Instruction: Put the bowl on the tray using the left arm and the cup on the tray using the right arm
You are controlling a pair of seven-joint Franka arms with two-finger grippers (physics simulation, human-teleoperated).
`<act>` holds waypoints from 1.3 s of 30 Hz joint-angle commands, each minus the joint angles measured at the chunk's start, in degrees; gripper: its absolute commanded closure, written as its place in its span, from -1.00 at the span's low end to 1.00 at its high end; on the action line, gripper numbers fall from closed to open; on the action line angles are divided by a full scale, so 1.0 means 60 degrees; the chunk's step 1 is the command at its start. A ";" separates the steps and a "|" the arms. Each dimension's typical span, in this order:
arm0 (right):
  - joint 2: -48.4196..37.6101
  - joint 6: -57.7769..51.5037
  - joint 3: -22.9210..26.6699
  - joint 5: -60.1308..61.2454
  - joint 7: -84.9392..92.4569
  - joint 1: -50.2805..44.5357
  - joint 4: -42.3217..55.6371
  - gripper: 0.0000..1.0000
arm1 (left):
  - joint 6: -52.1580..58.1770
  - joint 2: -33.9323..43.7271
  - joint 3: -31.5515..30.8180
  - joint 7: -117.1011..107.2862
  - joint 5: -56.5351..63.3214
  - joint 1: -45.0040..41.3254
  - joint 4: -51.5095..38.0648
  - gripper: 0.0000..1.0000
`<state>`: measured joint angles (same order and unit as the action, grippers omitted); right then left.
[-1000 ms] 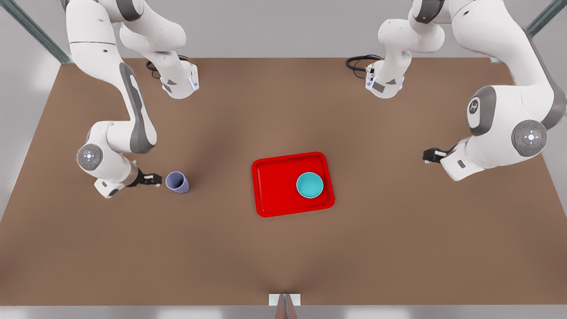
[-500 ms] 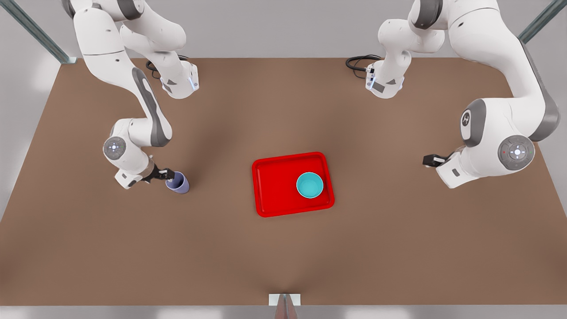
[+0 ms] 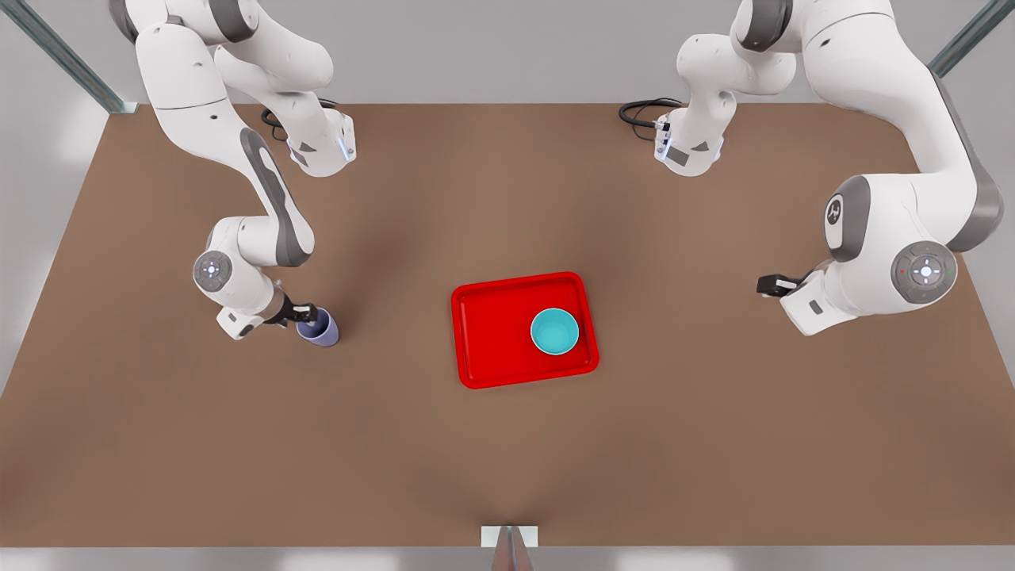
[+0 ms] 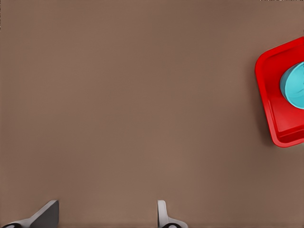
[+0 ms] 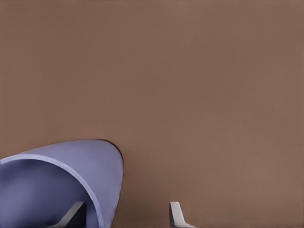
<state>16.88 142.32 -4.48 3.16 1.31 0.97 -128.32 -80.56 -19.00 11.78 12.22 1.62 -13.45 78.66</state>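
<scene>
The teal bowl (image 3: 554,331) sits on the red tray (image 3: 492,333), toward the side at the front view's right. The lavender cup (image 3: 321,329) stands on the table at the front view's left, well apart from the tray. My right gripper (image 3: 305,315) is at the cup's rim and open. In the right wrist view one finger is inside the cup (image 5: 57,175) and the other outside, with the wall between them. My left gripper (image 3: 767,283) waits open and empty over bare table at the front view's right. Its wrist view shows the tray (image 4: 270,109) and bowl (image 4: 294,88) farther off.
The brown table (image 3: 507,444) stretches wide around the tray. Both arm bases (image 3: 321,147) stand at the far edge, with black cables (image 3: 642,111) beside them. A small white bracket (image 3: 509,536) sits at the near edge.
The right arm has swung in toward the cup, bringing its gripper from beside the cup onto its rim. The left arm has settled slightly lower. Bowl, tray and cup have not moved.
</scene>
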 commanded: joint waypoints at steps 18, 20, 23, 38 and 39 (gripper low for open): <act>-0.0103 -0.0297 -0.0278 0.0074 -0.0102 -0.0029 0.0249 0.57 | 0.0229 0.0061 -0.0014 -0.0073 -0.0006 -0.0044 0.0000 -1.00; -0.0103 -0.0912 -0.0366 0.0543 -0.0131 -0.0132 0.0747 0.57 | 0.0258 0.0061 -0.0014 -0.0073 -0.0006 -0.0044 0.0000 -1.00; -0.0103 -0.1923 -0.0439 0.0660 -0.1829 -0.1025 0.1728 0.57 | 0.0302 0.0061 0.0000 -0.0088 -0.0006 -0.0059 0.0000 -1.00; 0.2680 -0.3008 -0.2344 0.0587 -0.7807 -0.3281 0.6138 0.57 | 0.0302 0.0031 0.0000 -0.0088 0.0008 -0.0044 -0.0015 -1.00; 0.2680 -0.3008 -0.2373 0.0558 -0.7807 -0.3267 0.5992 0.57 | 0.0302 0.0031 0.0000 -0.0088 0.0008 -0.0044 -0.0015 -1.00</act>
<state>32.88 124.23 -18.72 6.27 -45.30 -18.63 -92.96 -78.75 -18.81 11.77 11.69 1.61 -13.71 78.58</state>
